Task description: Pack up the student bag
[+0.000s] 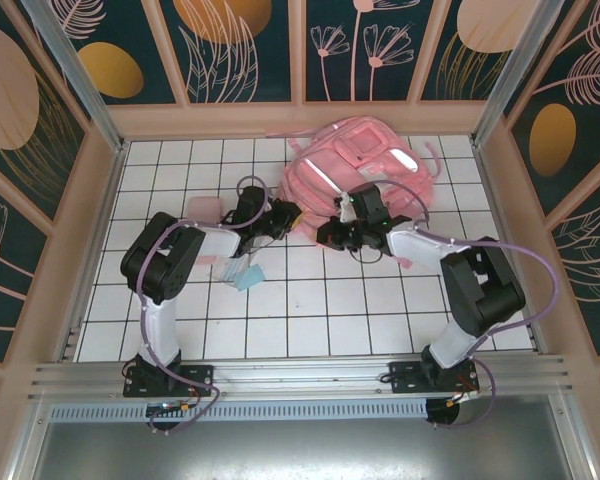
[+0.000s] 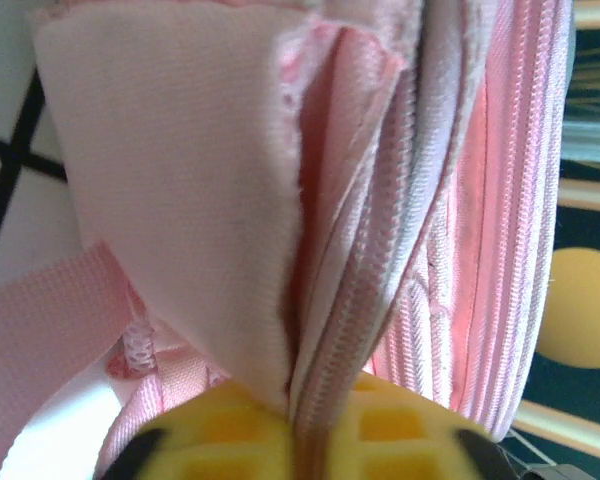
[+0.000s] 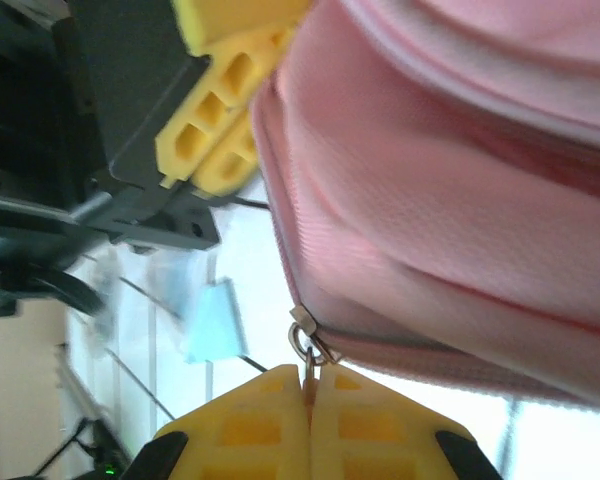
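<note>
Top camera looked down over the whole table [image 1: 310,310]; both wrist cameras sat close against the shared bag [image 1: 365,165].

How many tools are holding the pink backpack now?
2. The left tool is shut on a fabric edge of the pink backpack, beside a zipper; the right tool is shut on a zipper pull.

The student bag [image 1: 365,170] is pink with a white strip. The surface [image 1: 310,310] is white with a dark grid. The left pincer [image 2: 300,440] and the right pincer [image 3: 310,425] are yellow. The back wall [image 1: 245,70] at twelve o'clock is dark teal with orange circles and pale plants.
</note>
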Robot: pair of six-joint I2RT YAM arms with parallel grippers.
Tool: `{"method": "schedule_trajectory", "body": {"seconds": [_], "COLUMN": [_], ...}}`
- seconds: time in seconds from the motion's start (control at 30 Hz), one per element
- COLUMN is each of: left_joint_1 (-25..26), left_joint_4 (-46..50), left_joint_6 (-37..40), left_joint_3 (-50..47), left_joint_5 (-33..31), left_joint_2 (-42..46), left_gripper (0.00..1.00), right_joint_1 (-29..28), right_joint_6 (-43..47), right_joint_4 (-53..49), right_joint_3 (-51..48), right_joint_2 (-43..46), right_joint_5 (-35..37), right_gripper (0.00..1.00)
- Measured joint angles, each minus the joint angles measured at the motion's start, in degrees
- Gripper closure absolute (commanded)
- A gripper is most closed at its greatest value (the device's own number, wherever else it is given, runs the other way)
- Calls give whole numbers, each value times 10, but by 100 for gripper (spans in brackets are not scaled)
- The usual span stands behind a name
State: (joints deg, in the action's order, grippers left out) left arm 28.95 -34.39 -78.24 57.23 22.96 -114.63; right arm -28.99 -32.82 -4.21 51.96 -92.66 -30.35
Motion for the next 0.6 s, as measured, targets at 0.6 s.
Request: {"method": "schedule_trajectory", "body": {"seconds": [0.6], "left_joint_1": [-37], "left_joint_4": [47], "left_joint_6": [71], "left_joint_3": [3], "left_joint_5": [22], "left_joint_2": [36], "left_gripper": [100], "right_joint_1": [107], "right_joint_6": [155], "right_joint_4": [-303], "right_joint_3": [73], "right_joint_2": [-13], "right_joint_5": [417], "right_gripper": [100]}}
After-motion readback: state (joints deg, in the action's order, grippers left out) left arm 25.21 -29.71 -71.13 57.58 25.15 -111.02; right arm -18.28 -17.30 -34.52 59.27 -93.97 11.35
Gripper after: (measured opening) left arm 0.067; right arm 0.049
